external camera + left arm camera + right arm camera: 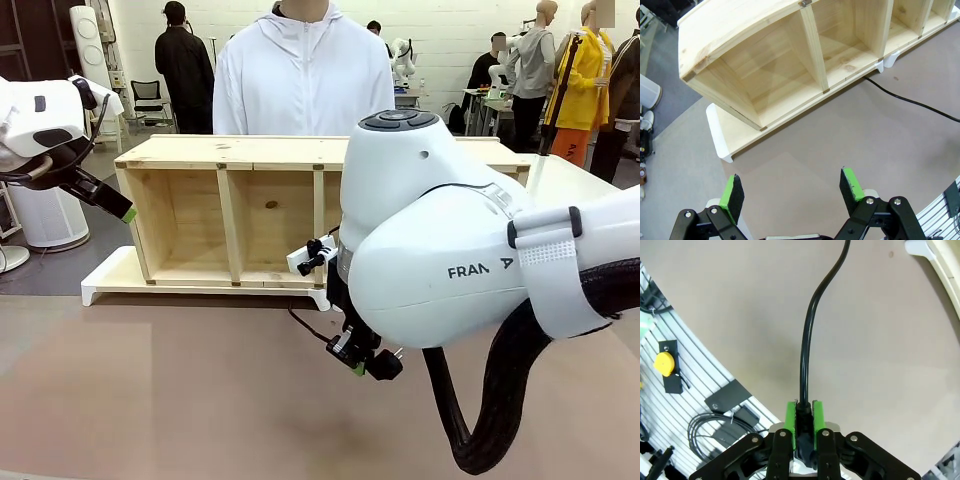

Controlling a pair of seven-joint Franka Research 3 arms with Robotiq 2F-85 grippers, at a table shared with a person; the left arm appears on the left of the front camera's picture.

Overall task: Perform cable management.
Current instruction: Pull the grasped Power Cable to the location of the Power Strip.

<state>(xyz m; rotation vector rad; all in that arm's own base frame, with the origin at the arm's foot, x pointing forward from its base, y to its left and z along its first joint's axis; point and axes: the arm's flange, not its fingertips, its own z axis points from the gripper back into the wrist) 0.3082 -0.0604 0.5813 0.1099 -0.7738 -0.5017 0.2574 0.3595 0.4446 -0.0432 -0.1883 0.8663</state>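
Observation:
The thin black cable (807, 335) rises from between the green pads of my right gripper (804, 415), which is shut on its thick plug end. In the front view this gripper (362, 362) hangs low over the brown table in front of the wooden shelf (250, 150), and the cable (300, 325) runs from it back toward the shelf's white base (110, 285). My left gripper (120, 208) is raised off the shelf's left end. It is open and holds nothing (791, 189). Beyond it, the cable (910, 102) lies on the table, coming out from under the shelf (790, 65).
A person in a white hoodie (300, 80) stands behind the shelf. My right arm's bulky white link (440, 240) and ribbed hose (500, 400) hide the shelf's right half. A white slotted panel (685, 405) with a yellow part (663, 363) lies beside the table.

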